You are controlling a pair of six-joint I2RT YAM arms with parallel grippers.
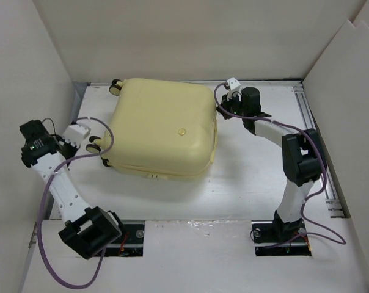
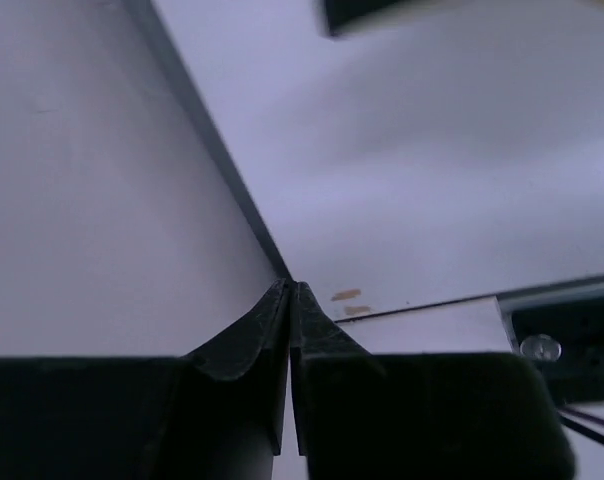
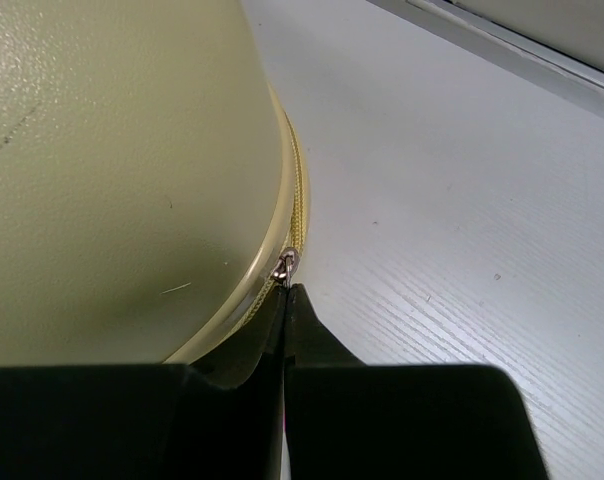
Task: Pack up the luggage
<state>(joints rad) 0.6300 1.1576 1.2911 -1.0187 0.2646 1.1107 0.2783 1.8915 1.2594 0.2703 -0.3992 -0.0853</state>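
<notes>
Luggage closed, flat on table | its wheels face 9 o'clock | my left gripper just beside the nearer wheel | my right gripper touches its 2 o'clock corner

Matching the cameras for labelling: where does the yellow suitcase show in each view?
Top external: luggage in the centre.
Left wrist: not clearly in it; only a blurred dark shape at the top edge.
Right wrist: luggage fills the left half.
Shared landmark: the white table under it.
</notes>
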